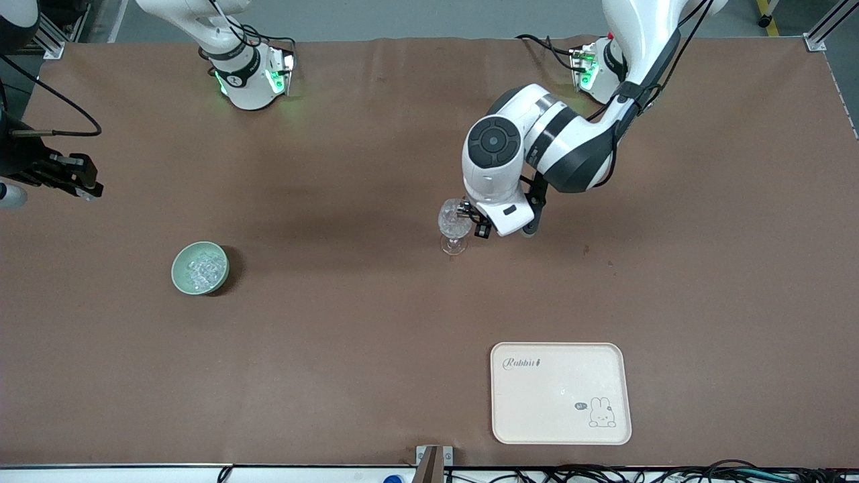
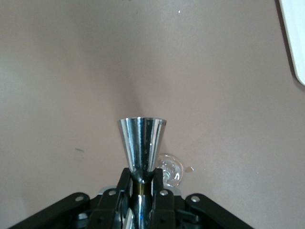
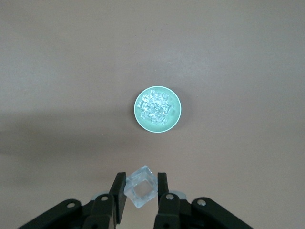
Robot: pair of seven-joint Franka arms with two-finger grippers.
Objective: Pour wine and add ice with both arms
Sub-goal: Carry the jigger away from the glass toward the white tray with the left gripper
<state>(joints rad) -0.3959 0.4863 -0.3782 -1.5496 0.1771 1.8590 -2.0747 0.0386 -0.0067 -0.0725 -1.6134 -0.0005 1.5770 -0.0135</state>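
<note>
On the brown table [image 1: 376, 349], toward the right arm's end, stands a small pale green bowl [image 1: 200, 268]. It is full of ice [image 1: 201, 270]: many small clear pieces, whitish and glinting, piled together so that single cubes are hard to separate.

One more ice cube [image 3: 141, 187] is clamped between the fingers of the right gripper [image 3: 141, 191]. It looks like a clear hollow block with bright edges, a little tilted, and the brown surface shows through its middle. In the right wrist view the green bowl lies well below this gripper, and in the front view the gripper is up in the air at the picture's edge, at the right arm's end of the table.

The left gripper [image 2: 142, 187] is closed on the narrow waist of a shiny metal jigger [image 2: 142, 145], whose cone opens away from the fingers. This gripper is just beside a stemmed glass [image 1: 455, 225], which stands upright near the middle of the table. The glass is clear with a cut pattern on its bowl.

A cream tray [image 1: 560, 392] with a rabbit drawing lies nearer to the front camera than the glass, well apart from it.
</note>
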